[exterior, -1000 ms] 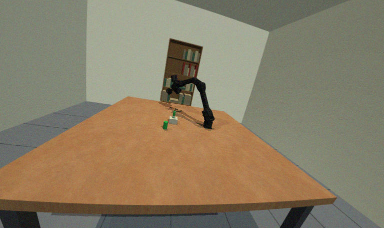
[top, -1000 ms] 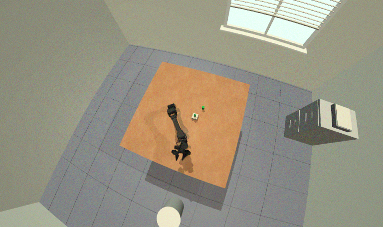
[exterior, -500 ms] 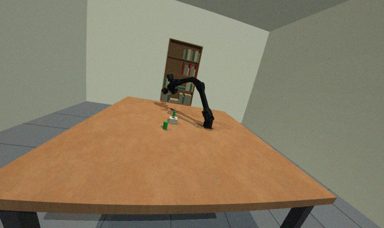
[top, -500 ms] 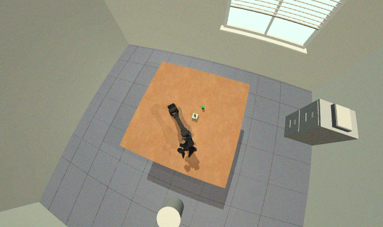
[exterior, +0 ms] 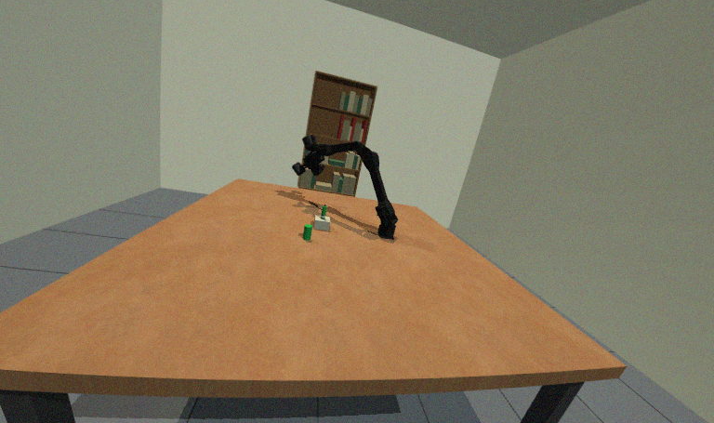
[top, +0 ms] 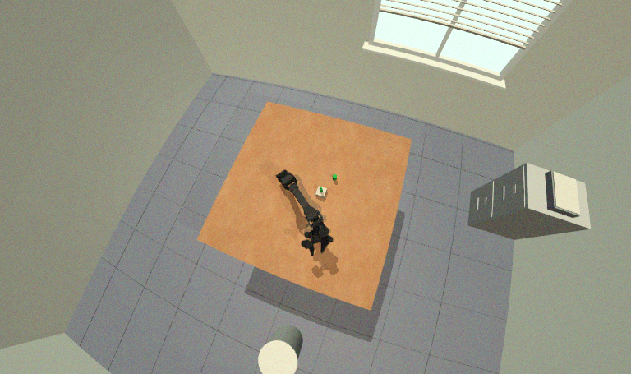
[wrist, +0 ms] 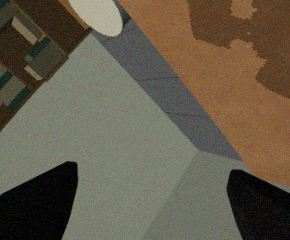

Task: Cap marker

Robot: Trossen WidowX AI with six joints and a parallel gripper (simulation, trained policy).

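A green marker stands upright in the white holder block. The green cap stands upright on the table, apart from the block. My gripper is open, with nothing between its fingers. It is high above the table, well away from the marker and the cap, on the far side of the block from the cap. In the exterior view its fingers are too small to make out clearly. The wrist view shows neither marker nor cap.
The wooden table carries the arm's base, beside the block. A bookcase stands against a wall. A round pale-topped column and a cabinet stand off the table.
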